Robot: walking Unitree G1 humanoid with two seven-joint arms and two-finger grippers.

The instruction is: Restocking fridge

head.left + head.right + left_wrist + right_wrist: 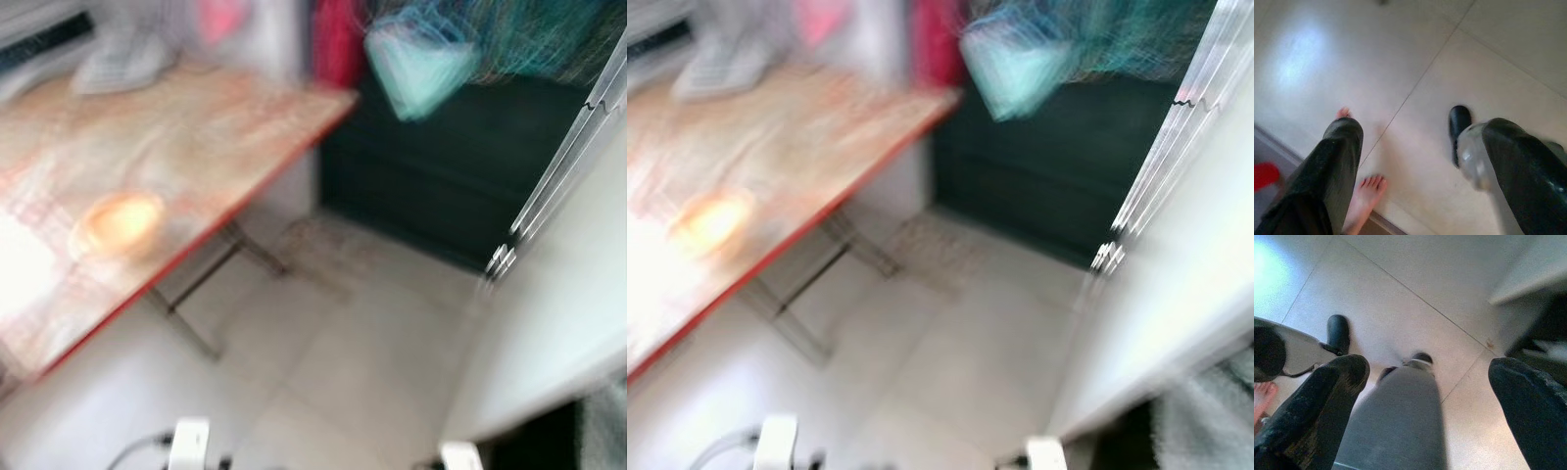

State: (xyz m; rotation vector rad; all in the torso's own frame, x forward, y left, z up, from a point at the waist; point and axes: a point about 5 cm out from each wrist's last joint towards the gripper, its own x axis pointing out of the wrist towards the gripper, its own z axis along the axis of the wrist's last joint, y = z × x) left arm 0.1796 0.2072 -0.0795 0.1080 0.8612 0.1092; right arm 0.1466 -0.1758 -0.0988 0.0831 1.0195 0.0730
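Observation:
The head views are blurred by motion. A white fridge panel (573,294) with a shiny metal edge fills the right side; whether it is a door or a side wall I cannot tell. Both arms hang low over the tiled floor. In the left wrist view, my left gripper (1425,186) is open with nothing between its black fingers (1327,171). The right gripper (1422,416) is likewise open and empty, with my own grey leg (1396,421) showing between its fingers (1317,401).
A folding table (196,147) with a red edge stands on the left, carrying a round orange thing (118,223) and pale items at the back. A dark cabinet (441,186) stands behind. A person's bare foot (1367,196) is on the floor close to my left arm.

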